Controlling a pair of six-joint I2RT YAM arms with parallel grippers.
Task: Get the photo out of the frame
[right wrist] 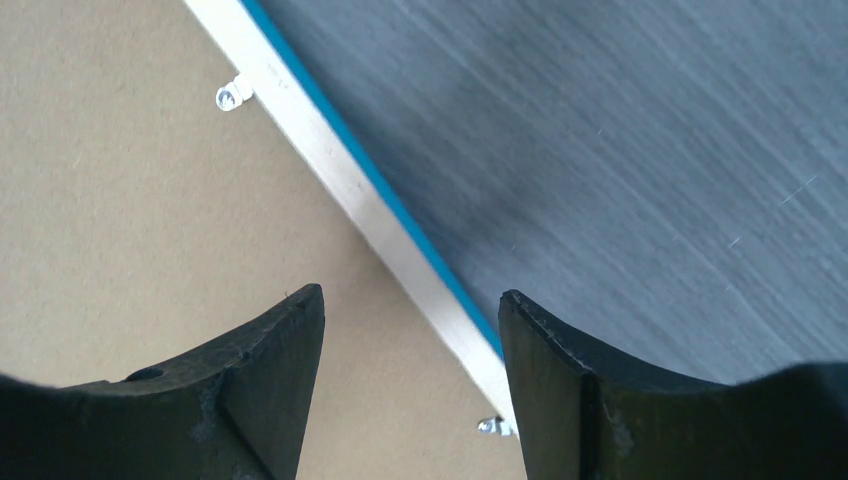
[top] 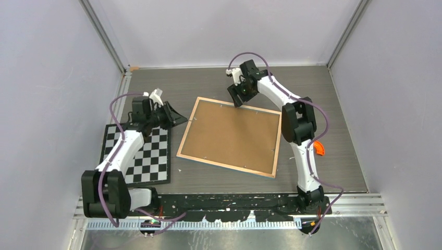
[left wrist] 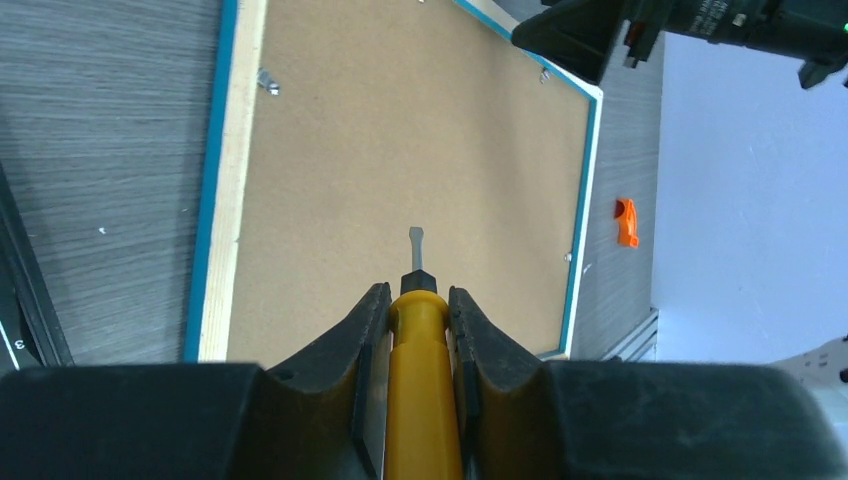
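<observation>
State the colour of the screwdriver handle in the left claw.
Yellow-orange; screwdriver handle shows best in left wrist view.

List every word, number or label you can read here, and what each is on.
"3", perhaps, partly cut off: white mark on the black strip at the left wrist view's edge.
Unreadable: tiny blurred white lettering on the right arm.
None on the frame or screwdriver.

Large rectangular frame (top: 229, 136), flat and face down in the centre of the top view, turned a little clockwise. Brown fibreboard back facing up, with a light wood rim around it and a thin bright-blue edge outside. Small metal tabs (right wrist: 232, 96) at the inner rim, reaching onto the board. Photo not to be seen from this side.
</observation>
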